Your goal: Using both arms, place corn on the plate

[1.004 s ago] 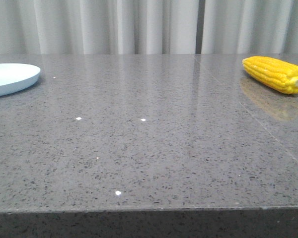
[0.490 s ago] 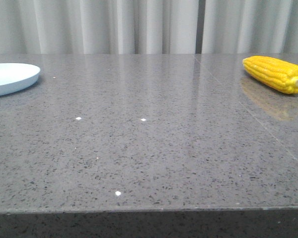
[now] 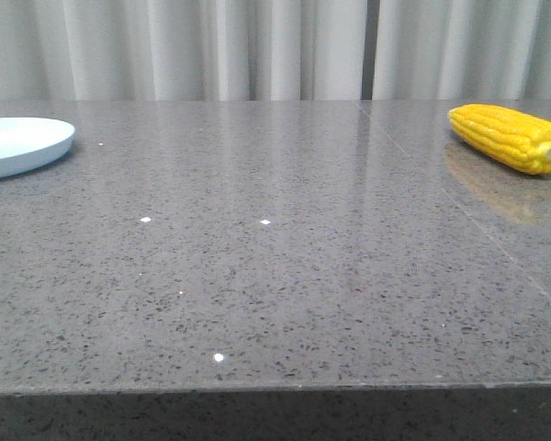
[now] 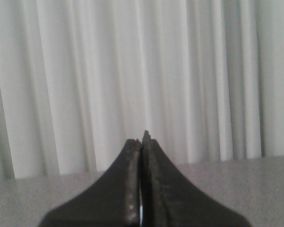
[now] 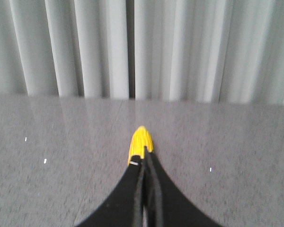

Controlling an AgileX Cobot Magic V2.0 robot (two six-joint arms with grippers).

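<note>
The corn (image 3: 510,138) is seen at upper right, the plate (image 3: 18,145) at upper left; both grippers (image 4: 142,142) (image 5: 144,163) are closed, empty.

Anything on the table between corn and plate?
Nothing visible. The corn lies far right, the plate far left, and only bare table shows between them in the front view.

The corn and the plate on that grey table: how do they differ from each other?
The corn is bright yellow with rows of kernels; the plate is pale blue-white and smooth. The corn is a long, tapered shape lying on its side, while the plate is round, flat and shallow. The corn sits at the table's far right, the plate at its far left, partly out of frame. Both rest on the table, untouched.
</note>
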